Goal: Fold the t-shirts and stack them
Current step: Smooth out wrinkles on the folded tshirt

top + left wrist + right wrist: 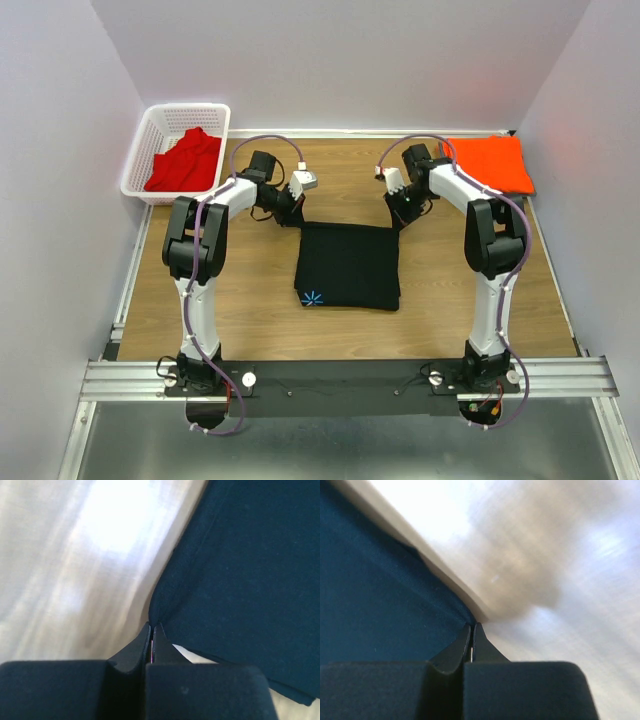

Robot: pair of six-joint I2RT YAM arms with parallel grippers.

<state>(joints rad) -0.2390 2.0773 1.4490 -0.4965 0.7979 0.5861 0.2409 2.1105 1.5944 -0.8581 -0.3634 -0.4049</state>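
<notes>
The large black t-shirt of soft cloth lies mid-frame on the brown wooden table, already folded down to a near-square block with a small blue star-like print at its lower left corner. The left gripper is clamped on the cloth at the block's upper left corner, and the right gripper pinches the upper right corner. In each wrist view the fabric edge runs straight into the closed tips. This looks like the end of a short hold on the cloth. The next move calls for opening both grippers to release the corners. The bright orange t-shirt lies folded at upper right. The red t-shirt sits crumpled in the white plastic mesh basket at upper left, not yet folded.
</notes>
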